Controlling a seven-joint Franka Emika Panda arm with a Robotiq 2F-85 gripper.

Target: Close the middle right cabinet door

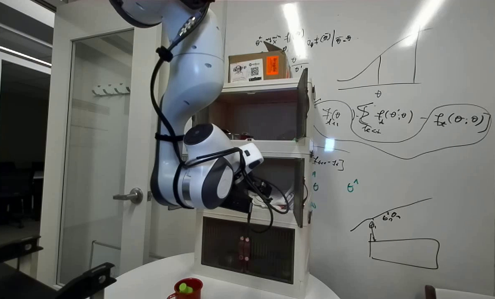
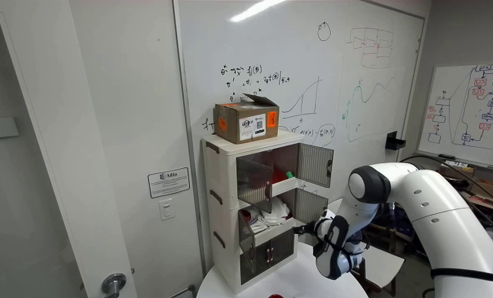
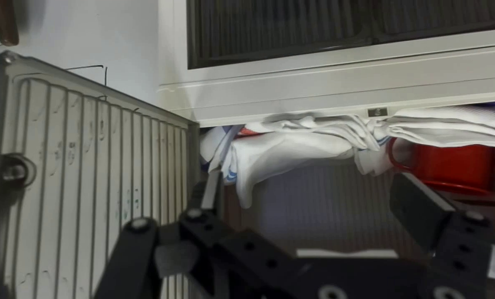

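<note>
The middle right cabinet door is a see-through ribbed panel with a grey frame. It stands wide open in both exterior views [image 1: 299, 193] [image 2: 311, 205] and fills the left of the wrist view [image 3: 94, 166], whose picture is upside down. My gripper [image 3: 314, 199] is open with nothing between its fingers. It is in front of the middle compartment, on the inner side of this door. One finger appears close to the door's hinge side; I cannot tell if they touch. In an exterior view the gripper [image 2: 302, 229] shows small by the compartment's lower edge; its fingertips are unclear.
The middle compartment holds white cloths [image 3: 297, 153] and a red mug [image 3: 459, 166]. The middle left door [image 2: 246, 240] and top right door [image 2: 315, 165] stand open. The bottom doors [image 1: 247, 249] are shut. A cardboard box [image 2: 246, 120] sits on top. Another red mug [image 1: 193, 286] stands on the table.
</note>
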